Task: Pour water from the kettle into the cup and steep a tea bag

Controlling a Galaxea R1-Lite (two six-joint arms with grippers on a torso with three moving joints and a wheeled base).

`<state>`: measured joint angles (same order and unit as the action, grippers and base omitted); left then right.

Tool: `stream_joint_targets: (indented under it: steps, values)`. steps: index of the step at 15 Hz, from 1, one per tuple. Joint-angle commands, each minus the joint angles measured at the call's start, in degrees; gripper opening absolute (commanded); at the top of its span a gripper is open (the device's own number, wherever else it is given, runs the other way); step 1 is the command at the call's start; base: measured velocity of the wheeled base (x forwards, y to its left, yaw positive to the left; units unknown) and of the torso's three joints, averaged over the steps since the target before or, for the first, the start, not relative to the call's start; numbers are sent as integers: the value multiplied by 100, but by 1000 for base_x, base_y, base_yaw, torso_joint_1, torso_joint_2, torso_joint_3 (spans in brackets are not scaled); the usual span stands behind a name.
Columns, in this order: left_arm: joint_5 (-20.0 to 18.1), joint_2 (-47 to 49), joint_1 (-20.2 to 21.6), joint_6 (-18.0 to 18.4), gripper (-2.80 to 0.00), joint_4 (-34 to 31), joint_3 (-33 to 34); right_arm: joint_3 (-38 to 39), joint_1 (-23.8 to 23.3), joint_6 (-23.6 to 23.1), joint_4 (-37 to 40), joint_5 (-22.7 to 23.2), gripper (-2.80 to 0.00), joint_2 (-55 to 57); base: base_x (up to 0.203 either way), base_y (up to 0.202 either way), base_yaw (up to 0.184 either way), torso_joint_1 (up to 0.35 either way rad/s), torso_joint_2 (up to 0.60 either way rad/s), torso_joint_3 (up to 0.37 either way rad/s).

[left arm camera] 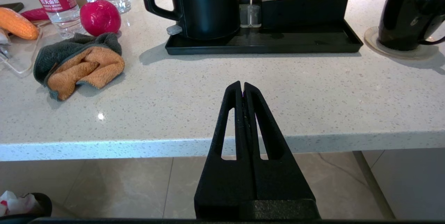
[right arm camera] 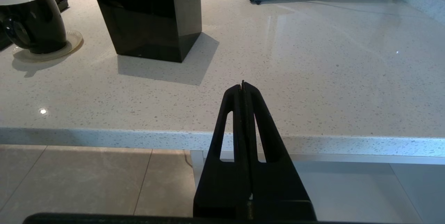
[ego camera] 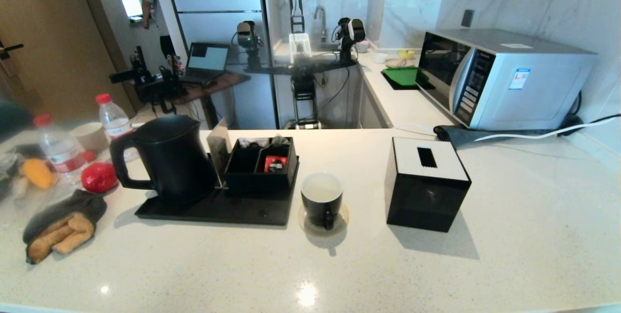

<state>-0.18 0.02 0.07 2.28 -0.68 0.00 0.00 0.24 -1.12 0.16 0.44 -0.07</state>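
Note:
The matte black kettle (ego camera: 165, 157) (left arm camera: 208, 5) stands on a black tray (ego camera: 218, 211), lid on, handle turned to the left. To the tray's right, the black cup (ego camera: 321, 199) (left arm camera: 410, 19) (right arm camera: 33, 21) sits upright on a round coaster. Its white inside shows, but I cannot tell whether it holds water. The tea bag I cannot make out. My left gripper (left arm camera: 242, 84) is shut and empty, hanging off the counter's front edge and pointing toward the tray. My right gripper (right arm camera: 242, 84) is shut and empty too, off the front edge further right. Neither arm shows in the head view.
A black organiser (ego camera: 262, 165) on the tray holds a red packet (ego camera: 275, 163). A black tissue box (ego camera: 427, 184) stands right of the cup. At the left lie a folded cloth (ego camera: 60, 225), a red fruit (ego camera: 99, 177) and water bottles (ego camera: 60, 150). A microwave (ego camera: 499, 77) sits at the back right.

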Motion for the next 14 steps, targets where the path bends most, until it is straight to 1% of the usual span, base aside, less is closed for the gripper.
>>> stream_joint_targets:
  steps: [1,14]
  values:
    - [1,-2,1,1,-280,-2,0,0,2,-2,2,0,-280,7,0,0,0,0,0,0]
    - [1,-2,1,1,-280,-2,0,0,2,-2,2,0,-280,7,0,0,0,0,0,0]
